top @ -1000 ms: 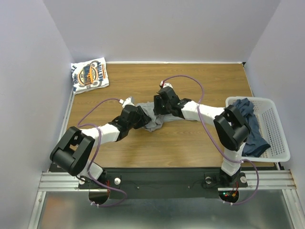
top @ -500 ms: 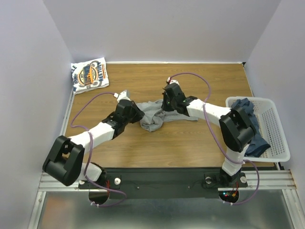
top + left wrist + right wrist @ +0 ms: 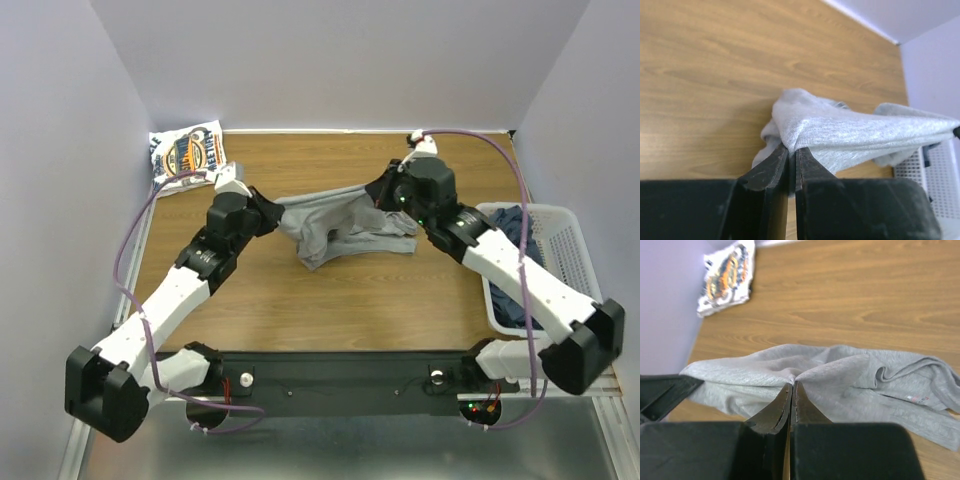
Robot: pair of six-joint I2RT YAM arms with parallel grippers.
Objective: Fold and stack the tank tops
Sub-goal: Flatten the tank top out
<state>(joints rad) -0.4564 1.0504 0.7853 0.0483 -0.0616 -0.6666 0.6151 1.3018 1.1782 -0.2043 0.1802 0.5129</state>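
A light heather grey tank top (image 3: 340,225) hangs stretched between my two grippers above the middle of the table, its lower part sagging onto the wood. My left gripper (image 3: 272,212) is shut on its left edge; in the left wrist view the grey tank top (image 3: 855,132) bunches at the left gripper (image 3: 791,149). My right gripper (image 3: 385,196) is shut on the right edge, where the right gripper (image 3: 792,385) pinches a fold of the grey tank top (image 3: 840,380). A folded white tank top with a blue-and-orange logo (image 3: 188,157) lies at the far left corner. Dark slate-blue tank tops (image 3: 520,240) sit in the basket.
A white plastic mesh basket (image 3: 585,255) stands at the table's right edge, partly behind my right arm. Walls close in on the left, back and right. Bare wood (image 3: 350,300) shows in front of the grey tank top.
Both grippers closed on the grey tank top and moved apart and away from me, lifting and stretching it out from a crumpled heap. Both arms have extended.
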